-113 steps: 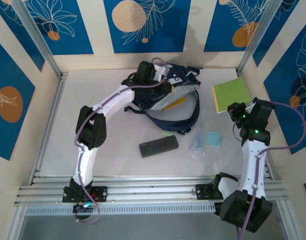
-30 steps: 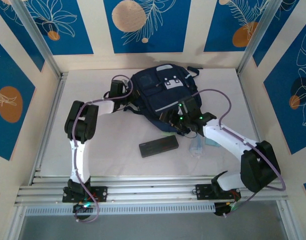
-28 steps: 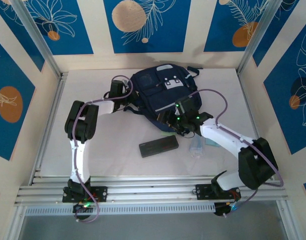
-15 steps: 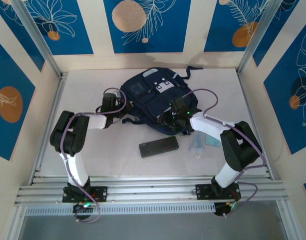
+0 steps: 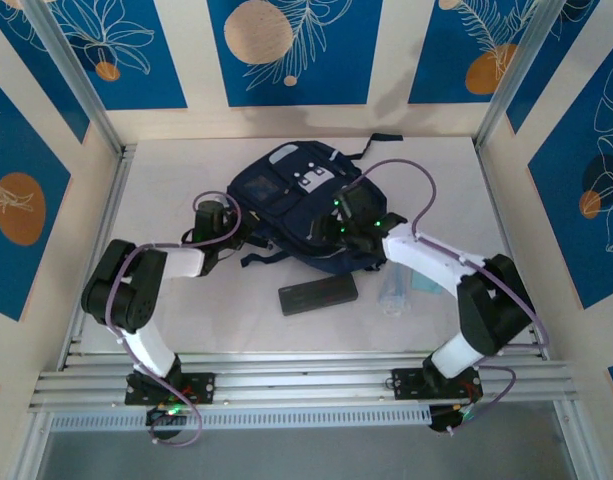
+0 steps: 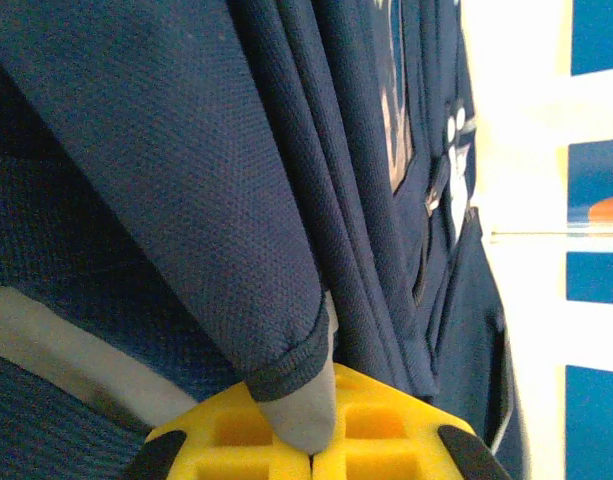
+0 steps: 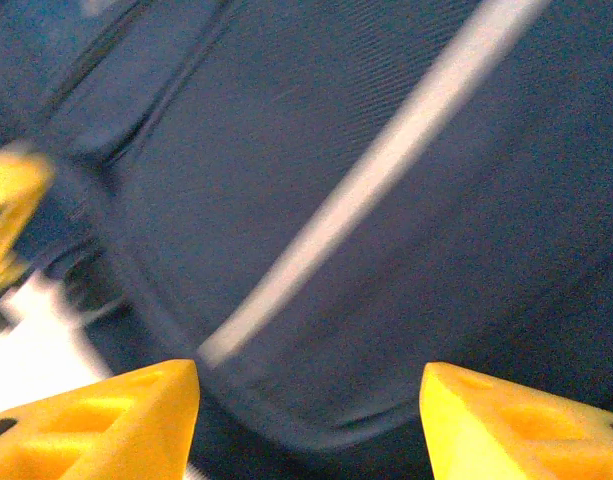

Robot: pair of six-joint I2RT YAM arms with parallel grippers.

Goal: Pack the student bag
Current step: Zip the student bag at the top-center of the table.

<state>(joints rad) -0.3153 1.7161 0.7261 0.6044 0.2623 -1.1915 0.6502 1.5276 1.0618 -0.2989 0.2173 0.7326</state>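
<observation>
The student bag [image 5: 286, 190] lies flat at the back middle of the table, navy with a white dotted patch on top. At its left edge my left gripper [image 5: 240, 237] is shut on the bag; in the left wrist view the yellow fingers [image 6: 386, 430] pinch a grey-lined navy flap [image 6: 304, 400]. My right gripper [image 5: 336, 230] sits over the bag's near right side. In the right wrist view its yellow fingers [image 7: 106, 420] stand wide apart, with the bag's rounded navy edge and grey stripe [image 7: 386, 150] between them. I cannot tell whether they touch the fabric.
A black flat case [image 5: 318, 292] lies in front of the bag. A clear plastic packet [image 5: 394, 288] and a light blue note pad [image 5: 426, 280] lie to the right under the right arm. Walls close in the back and both sides.
The bag has slid left and a little nearer, turning as it went. The left arm drew back left with the flap; the right gripper followed and its jaws opened wide.
</observation>
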